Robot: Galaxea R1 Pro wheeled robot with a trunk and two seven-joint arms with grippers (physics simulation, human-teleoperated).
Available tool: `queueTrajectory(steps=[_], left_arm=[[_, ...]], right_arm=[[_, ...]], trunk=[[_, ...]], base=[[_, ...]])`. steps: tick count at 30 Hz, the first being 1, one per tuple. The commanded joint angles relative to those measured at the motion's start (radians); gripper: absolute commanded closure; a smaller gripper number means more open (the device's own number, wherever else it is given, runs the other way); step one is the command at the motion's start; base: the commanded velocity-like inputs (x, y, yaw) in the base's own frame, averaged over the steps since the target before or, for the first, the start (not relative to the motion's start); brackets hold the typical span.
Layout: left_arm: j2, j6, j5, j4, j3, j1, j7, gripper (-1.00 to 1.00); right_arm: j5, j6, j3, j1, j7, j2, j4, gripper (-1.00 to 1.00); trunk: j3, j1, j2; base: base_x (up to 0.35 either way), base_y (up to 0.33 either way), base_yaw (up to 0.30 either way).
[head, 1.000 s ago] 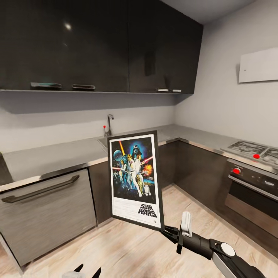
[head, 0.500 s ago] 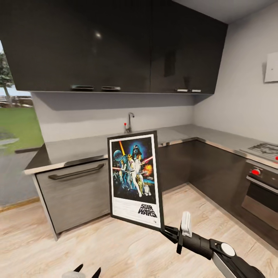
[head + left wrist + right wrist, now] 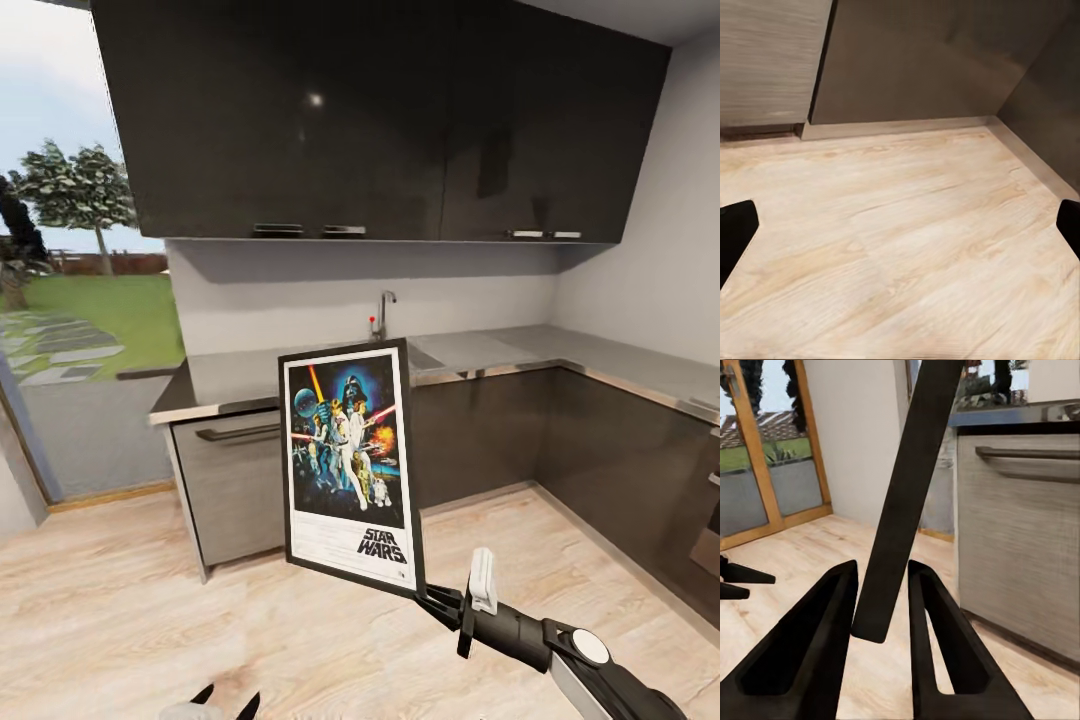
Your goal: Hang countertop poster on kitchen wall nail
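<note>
The poster [image 3: 348,460] hangs upright in mid-air in front of me, black-framed, its Star Wars print facing the head camera. My right gripper [image 3: 432,600] is shut on its lower right corner. In the right wrist view the frame's dark edge [image 3: 907,495] runs up from between the two fingers of that gripper [image 3: 881,577]. My left gripper [image 3: 225,700] is low at the picture's bottom edge, open over bare wooden floor, as the left wrist view [image 3: 900,225] confirms. The kitchen countertop [image 3: 480,350] runs behind the poster and round the corner to the right. The wall nails are out of view.
Dark wall cabinets [image 3: 380,120] hang over the counter, with a tap [image 3: 383,312] behind the poster. A grey drawer front [image 3: 240,480] ends the counter run at the left. A glass door to the garden [image 3: 70,330] is further left. Wooden floor [image 3: 120,600] lies open ahead.
The camera has swung left: the kitchen slid to the right of the picture, the hob left it and the garden door came in. The poster stays put in my right gripper.
</note>
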Motion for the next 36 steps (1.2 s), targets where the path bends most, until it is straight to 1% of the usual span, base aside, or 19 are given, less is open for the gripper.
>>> queueTrajectory(steps=[1, 6, 10, 23, 26, 29, 36], left_arm=[[0.000, -0.005, -0.002, -0.001, -0.006, -0.003, 0.010, -1.00], [0.000, -0.005, -0.002, -0.001, -0.006, -0.003, 0.010, -1.00], [0.000, -0.004, -0.002, -0.001, -0.006, -0.003, 0.010, -1.00], [0.000, -0.004, -0.002, -0.001, -0.006, -0.003, 0.010, -1.00], [0.000, -0.004, -0.002, -0.001, -0.006, -0.003, 0.010, -1.00], [0.000, -0.003, -0.002, 0.000, -0.006, -0.003, 0.010, -1.00], [0.000, -0.003, -0.002, 0.001, -0.005, -0.003, 0.010, -1.00]], right_arm=[[-0.007, -0.004, 0.004, -0.001, 0.001, -0.001, 0.000, 1.00], [-0.007, -0.004, 0.004, -0.001, 0.001, -0.001, 0.000, 1.00], [-0.007, -0.004, 0.004, -0.003, 0.001, -0.002, 0.000, 1.00], [-0.007, -0.002, 0.002, -0.004, 0.003, -0.003, 0.000, 1.00], [-0.007, -0.003, -0.007, -0.004, 0.003, -0.003, 0.000, 1.00], [-0.009, -0.003, -0.016, -0.004, 0.005, -0.003, 0.000, 1.00], [-0.009, -0.003, -0.016, -0.004, 0.006, -0.003, 0.000, 1.00]], trunk=[[-0.001, 0.000, -0.001], [-0.001, 0.000, -0.001], [-0.001, 0.000, -0.001], [-0.001, 0.000, -0.001], [-0.001, 0.000, -0.001], [0.008, -0.012, 0.020], [0.029, -0.039, 0.069]], base=[[-0.254, 0.119, 0.264], [-0.263, 0.136, 0.109], [-0.119, 0.072, 0.022], [-0.014, 0.008, 0.003], [0.000, 0.000, 0.000], [0.000, 0.000, 0.000], [0.000, 0.000, 0.000]])
